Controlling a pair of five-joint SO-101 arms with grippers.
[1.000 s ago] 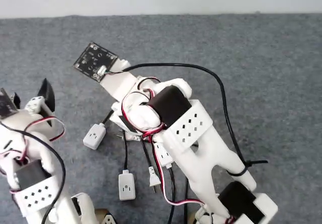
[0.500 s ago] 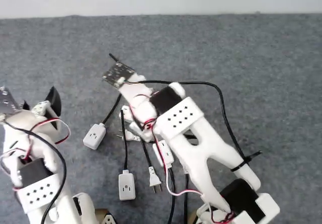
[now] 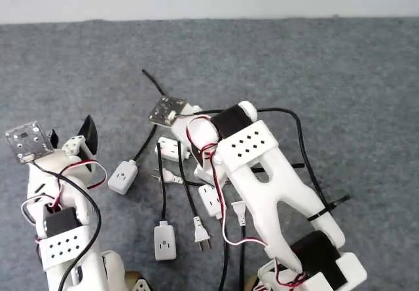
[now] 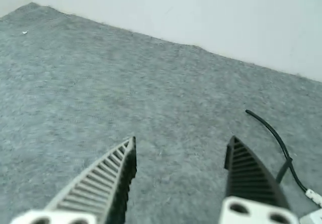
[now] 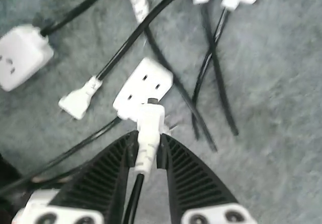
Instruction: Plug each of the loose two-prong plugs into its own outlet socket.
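Right gripper (image 5: 147, 142) clamped on a white two-prong plug (image 5: 149, 123), whose black cord trails back between the fingers. Directly ahead of the fingertips, the plug's nose hangs above the near edge of a white outlet socket (image 5: 144, 87); the prongs are not seated. Farther out, off to one side, lie a second loose plug (image 5: 77, 102) and a second socket (image 5: 20, 55), each on a black cord. Left gripper (image 4: 182, 143) spread wide, holding nothing, above grey carpet (image 4: 100, 93); a black cable (image 4: 274, 141) lies beyond one fingertip.

Fuzzy grey felt mat (image 3: 353, 75), smooth white plastic plug (image 5: 149, 126), ribbed black fingers (image 5: 108, 176)
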